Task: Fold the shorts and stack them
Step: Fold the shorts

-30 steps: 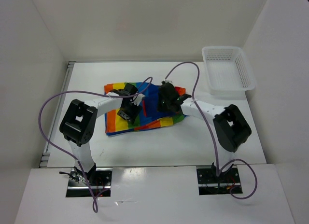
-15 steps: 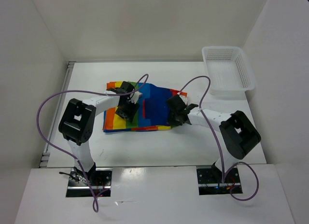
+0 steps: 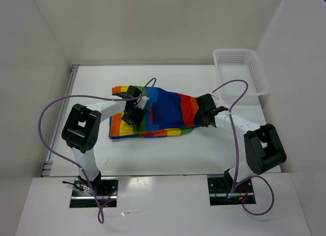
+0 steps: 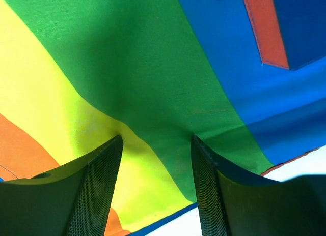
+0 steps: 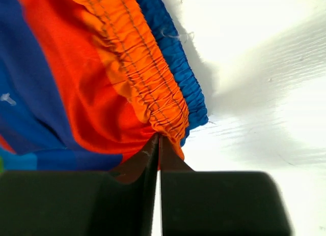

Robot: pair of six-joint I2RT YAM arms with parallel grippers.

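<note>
The rainbow-striped shorts (image 3: 160,114) lie spread on the white table in the middle of the top view. My left gripper (image 3: 133,115) is open, its fingertips pressed down on the green and yellow stripes (image 4: 153,119) near the left hem. My right gripper (image 3: 200,114) is shut on the orange and blue elastic waistband (image 5: 153,88) at the right edge of the shorts. In the right wrist view the fingers (image 5: 137,167) meet with the gathered cloth pinched at their tips.
A white mesh basket (image 3: 239,73) stands at the back right of the table (image 3: 214,149). White walls enclose the table on the left, back and right. Purple cables loop over both arms.
My right gripper has pulled the waistband rightward, spreading the shorts wider. My left gripper holds still on the left side.
</note>
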